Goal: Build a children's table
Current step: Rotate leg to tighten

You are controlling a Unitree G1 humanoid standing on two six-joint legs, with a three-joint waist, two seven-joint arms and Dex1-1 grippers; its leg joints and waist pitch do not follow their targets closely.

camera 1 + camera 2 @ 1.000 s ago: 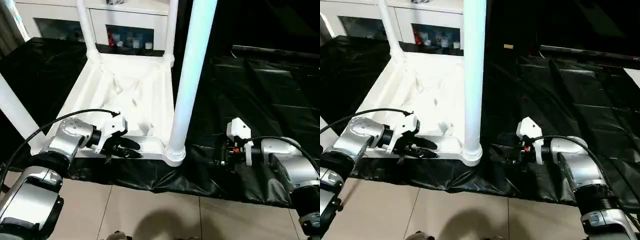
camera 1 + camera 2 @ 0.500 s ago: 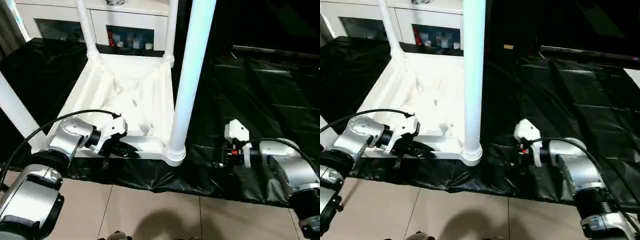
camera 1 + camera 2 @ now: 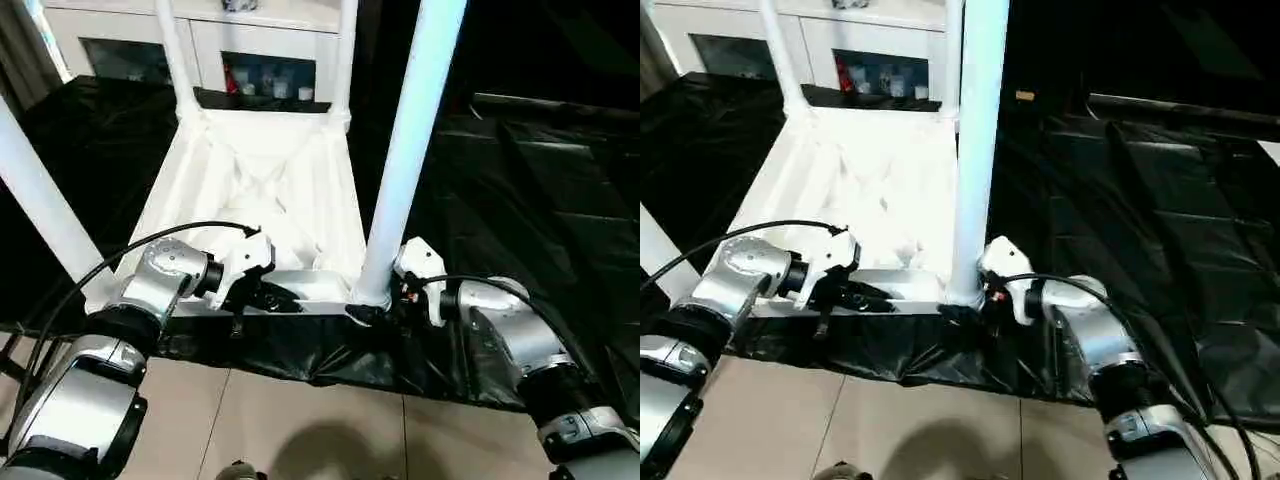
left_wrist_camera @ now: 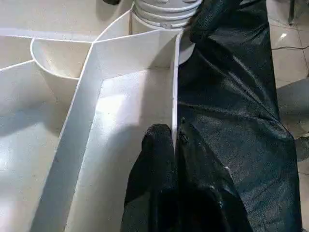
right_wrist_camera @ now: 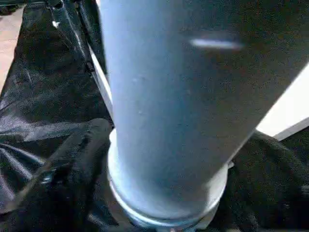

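Left wrist view: left gripper (image 4: 174, 140) pinched shut on near rim of upturned white ribbed plastic children's table (image 3: 270, 190); right wrist view: right gripper (image 5: 159, 159) spread wide, straddling near-right white tube leg (image 3: 405, 180) base.

You've got an all-white plastic children's table (image 3: 262, 180), upside down, ribbed underside plain white, no print. Its four tube legs (image 3: 414, 140) are white too; the near one reads pale bluish in your head views. It sits on a glossy black wrinkled plastic sheet (image 3: 520, 180). Your forearms (image 3: 505, 330) are silver with white wrist housings and black cables; fingers (image 4: 154, 159) black. Floor tiles (image 3: 300, 420) beige. White glass-door cabinet (image 3: 250, 55) holds red and pale bottles.
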